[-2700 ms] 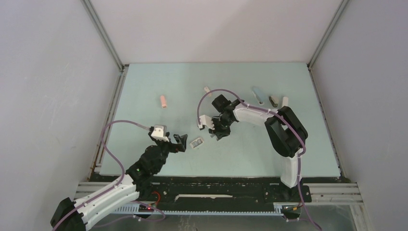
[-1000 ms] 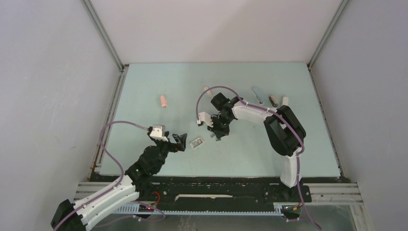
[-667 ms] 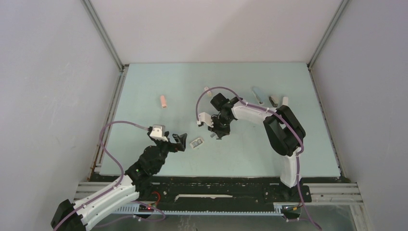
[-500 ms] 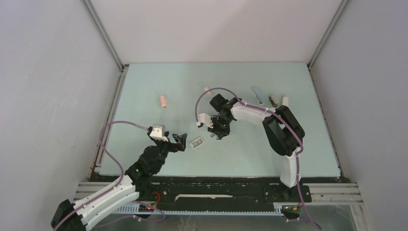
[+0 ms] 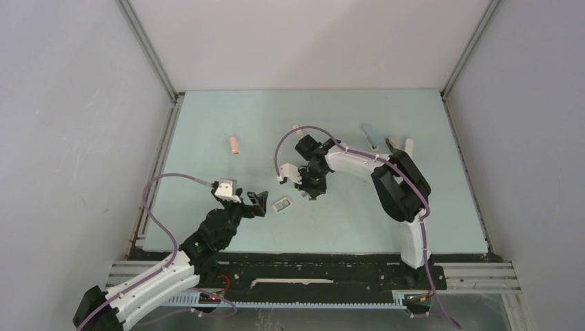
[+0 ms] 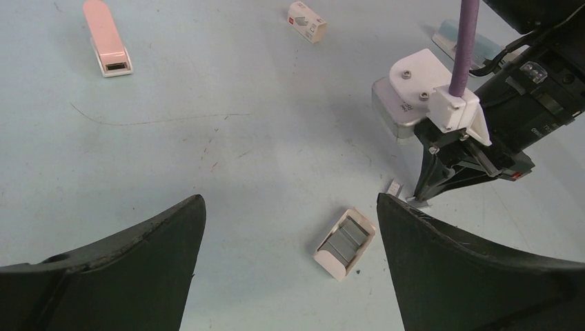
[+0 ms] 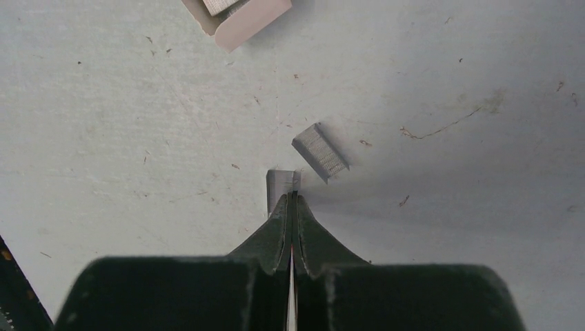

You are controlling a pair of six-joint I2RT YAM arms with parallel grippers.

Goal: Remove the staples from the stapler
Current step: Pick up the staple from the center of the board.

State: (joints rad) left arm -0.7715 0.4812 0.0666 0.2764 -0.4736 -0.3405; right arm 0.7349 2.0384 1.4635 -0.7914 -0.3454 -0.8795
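Closed right claw [image 7: 290,196] at staples [image 7: 281,181]; white object's [image 6: 307,14] red print illegible.

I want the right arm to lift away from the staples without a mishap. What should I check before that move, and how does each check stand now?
1. right gripper closed: ok, the fingers meet along their length.
2. staple strip actually pinched: cannot tell. It touches the fingertips, but a grip is not visible.
3. second staple strip out of the way: ok, it lies apart, just ahead and to one side of the tips.
4. left gripper open and holding nothing: ok.
5. open white box of staples out of the lift path: ok, it lies apart from the right gripper.
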